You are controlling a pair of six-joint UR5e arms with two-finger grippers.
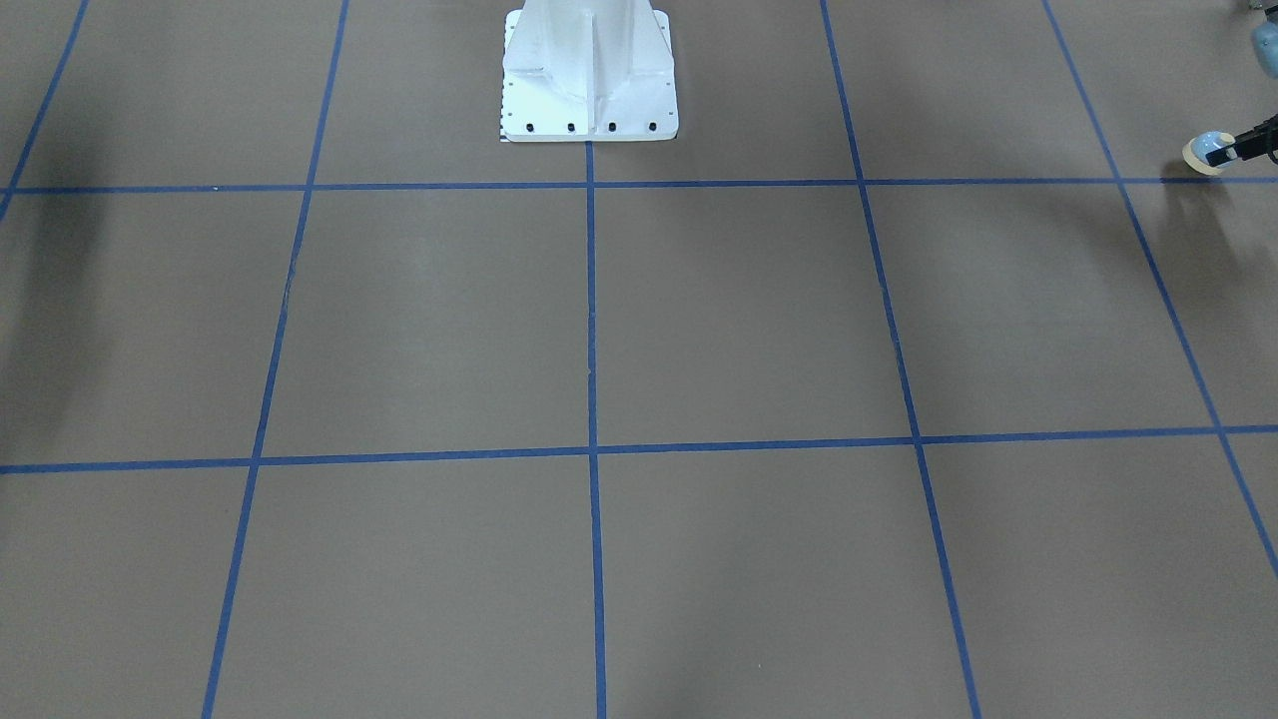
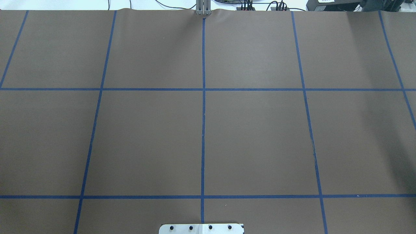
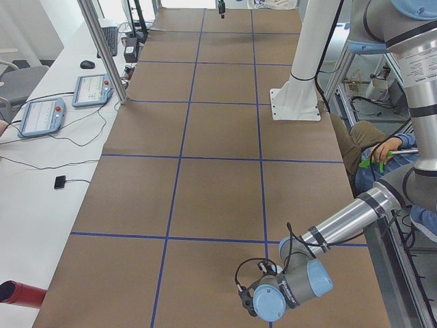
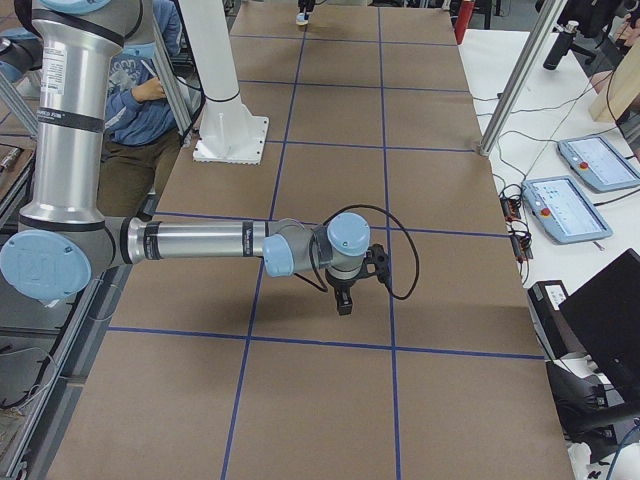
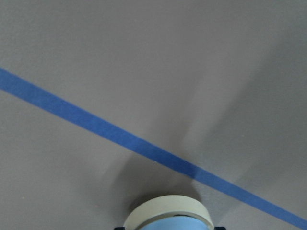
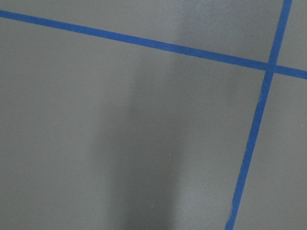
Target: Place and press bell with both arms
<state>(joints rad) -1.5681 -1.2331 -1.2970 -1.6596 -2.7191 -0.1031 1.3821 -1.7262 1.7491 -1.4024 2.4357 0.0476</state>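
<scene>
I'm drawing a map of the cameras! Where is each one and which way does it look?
Front-facing: across the table, facing the pedestal; left gripper holding the bell at its right edge.
Overhead: behind the robot, looking forward over the table; only the pedestal's plate shows.
Exterior left: table's end; left arm near.
Exterior right: other end; right arm near.
Left wrist: faces the tape; bell's rim shows.
Right wrist: faces a tape crossing; no robot parts.
Shared: front-facing and left wrist both show the bell.
</scene>
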